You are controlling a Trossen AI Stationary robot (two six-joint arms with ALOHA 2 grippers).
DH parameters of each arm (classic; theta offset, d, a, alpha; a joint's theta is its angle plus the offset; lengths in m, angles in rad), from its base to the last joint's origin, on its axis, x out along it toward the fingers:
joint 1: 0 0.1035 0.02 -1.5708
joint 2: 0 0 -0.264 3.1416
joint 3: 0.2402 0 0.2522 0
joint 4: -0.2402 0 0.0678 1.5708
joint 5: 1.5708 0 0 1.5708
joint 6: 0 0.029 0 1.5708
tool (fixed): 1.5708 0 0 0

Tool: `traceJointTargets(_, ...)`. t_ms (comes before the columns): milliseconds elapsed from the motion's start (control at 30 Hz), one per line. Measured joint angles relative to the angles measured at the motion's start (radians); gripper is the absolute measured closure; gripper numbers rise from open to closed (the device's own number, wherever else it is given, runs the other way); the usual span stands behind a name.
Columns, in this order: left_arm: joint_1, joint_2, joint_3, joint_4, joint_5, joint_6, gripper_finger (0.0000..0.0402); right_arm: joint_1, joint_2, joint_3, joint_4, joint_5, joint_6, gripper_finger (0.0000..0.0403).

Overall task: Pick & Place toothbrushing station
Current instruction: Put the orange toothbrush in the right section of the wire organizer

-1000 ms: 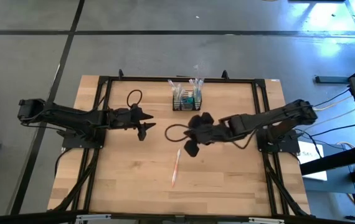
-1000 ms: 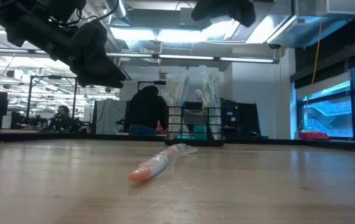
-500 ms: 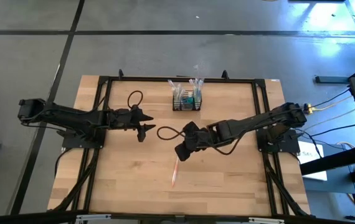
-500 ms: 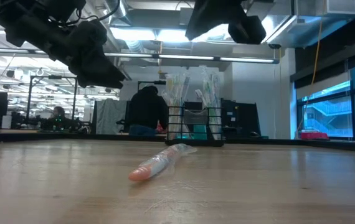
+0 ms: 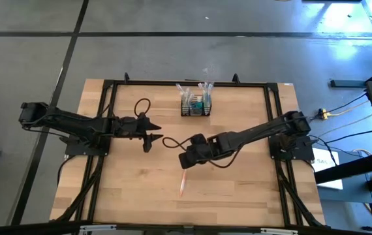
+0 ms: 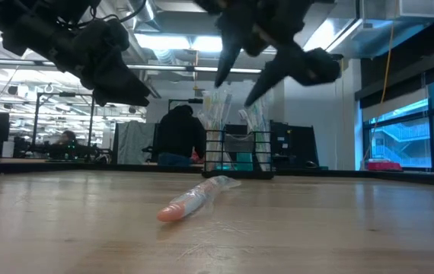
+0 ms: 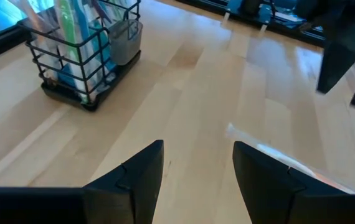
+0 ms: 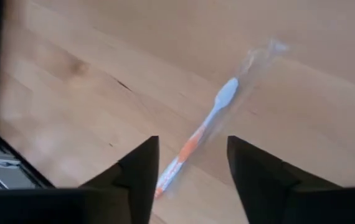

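Note:
The toothbrushing station (image 5: 195, 104), a black wire-mesh caddy holding pastel toothbrushes and teal tubes, stands on its base at the table's far middle. It also shows in the left wrist view as the caddy (image 7: 84, 50). An orange-handled toothbrush (image 5: 183, 179) in a clear wrapper lies flat near the table's centre. My right gripper (image 5: 185, 160) hangs open above its far end, and the toothbrush (image 8: 196, 140) shows between the fingers without touching them. My left gripper (image 5: 148, 136) waits open, left of centre and above the table.
A black frame (image 5: 108, 85) runs around the tabletop. In the low view a seated person (image 6: 179, 137) shows in the room behind the caddy (image 6: 236, 156). Bare wood (image 5: 127, 189) lies to the left and right of the toothbrush.
My right gripper has come down and moved toward the table's left and near edges, from beside the caddy to above the toothbrush. It has rolled about its own pointing line, and its fingers have opened. The toothbrush and caddy have not moved.

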Motion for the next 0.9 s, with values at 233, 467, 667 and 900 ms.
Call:
traceJointTargets(233, -0.022, 0.0, 0.0, -0.002, 0.0, 0.0, 0.0214, -0.011, 0.087, 0.0, 0.021, -0.053, 0.013, 0.0186)
traceJointTargets(467, -0.032, 0.0, 0.0, -0.007, -0.002, 0.0, 0.0217, -0.016, 0.172, 0.0, 0.076, -0.105, 0.013, 0.0195)
traceJointTargets(667, -0.032, 0.0, 0.0, -0.024, -0.004, 0.0, 0.0217, -0.035, 0.225, 0.0, 0.11, -0.152, 0.002, 0.0201)
traceJointTargets(900, -0.032, 0.0, 0.0, -0.027, -0.004, -0.001, 0.0217, -0.065, 0.246, 0.0, 0.123, -0.148, -0.025, 0.0208)
